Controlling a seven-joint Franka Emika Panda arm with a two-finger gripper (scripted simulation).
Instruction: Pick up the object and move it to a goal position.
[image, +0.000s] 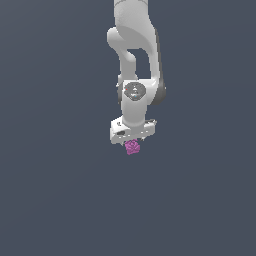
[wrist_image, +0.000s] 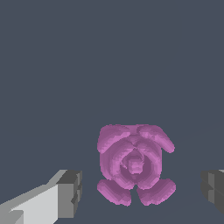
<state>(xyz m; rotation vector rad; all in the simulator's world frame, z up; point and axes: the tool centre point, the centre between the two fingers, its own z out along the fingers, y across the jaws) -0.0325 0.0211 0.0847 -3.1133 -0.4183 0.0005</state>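
The object is a small magenta-purple, rose-like bumpy chunk (image: 132, 147) just below the white arm's hand in the exterior view. In the wrist view it (wrist_image: 133, 168) lies between the two grey fingertips, with a clear gap on each side. My gripper (image: 131, 143) (wrist_image: 140, 192) is open, with the jaws set wide on either side of the object and touching nothing. One finger pad (wrist_image: 70, 192) and the other pad (wrist_image: 213, 189) both stand apart from the chunk. I cannot tell from these views how high the fingertips are over the surface.
The surface around is a plain dark grey-blue plane (image: 60, 190). The white arm (image: 135, 50) comes down from the top of the exterior view. No goal marker shows in either view.
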